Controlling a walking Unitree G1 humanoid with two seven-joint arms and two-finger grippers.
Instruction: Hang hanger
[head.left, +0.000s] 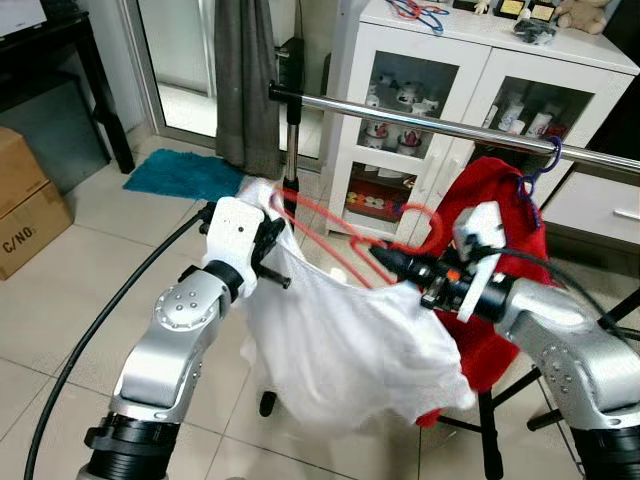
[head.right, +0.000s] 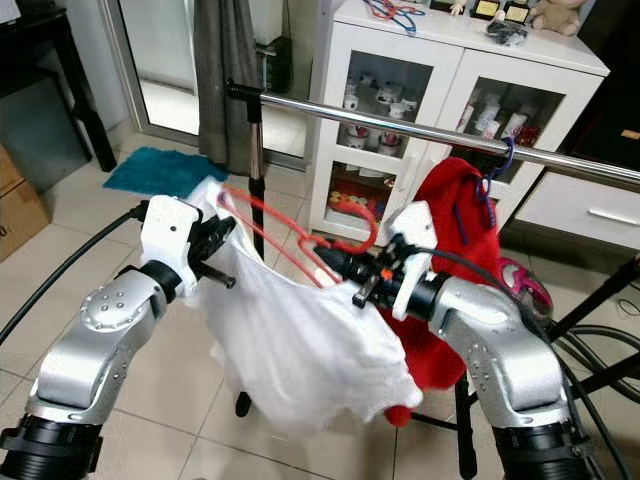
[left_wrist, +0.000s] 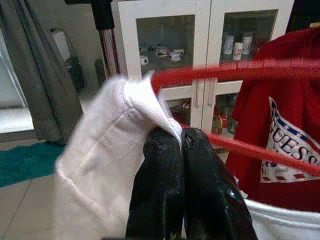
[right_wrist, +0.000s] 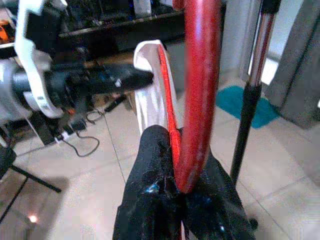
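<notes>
A long chrome clothes rail (head.left: 450, 127) is spanning the scene on a black stand, in front of a white glass-door cabinet (head.left: 470, 100) and a grey curtain (head.left: 245, 80). A red T-shirt (head.left: 500, 250) is already hanging from the rail on a purple hanger hook (head.left: 548, 160), over toward the robot's right.

Below the rail, both arms are holding a white shirt (head.left: 350, 350) partly draped on a red hanger (head.left: 340, 240); the garment is sagging between them, well clear of the tiled floor (head.left: 100, 270). The left end effector (left_wrist: 181, 142) is clenching the white fabric at the shirt's shoulder, its two fingers pressed together on the cloth right beside the hanger's arm. The right end effector (right_wrist: 180, 187) is gripping the red hanger itself near the base of its hook (head.left: 425, 225), fingers closed around the red bar.

The step in hand appears to be fitting the white shirt's shoulder over the end of the hanger: the hanger is held up and roughly level, but its hook is sitting below the rail and just beside the red T-shirt, not yet over the bar. The next move probably calls for the left gripper to finish pulling the shirt over the hanger's end, then move to the hanger near its hook.
</notes>
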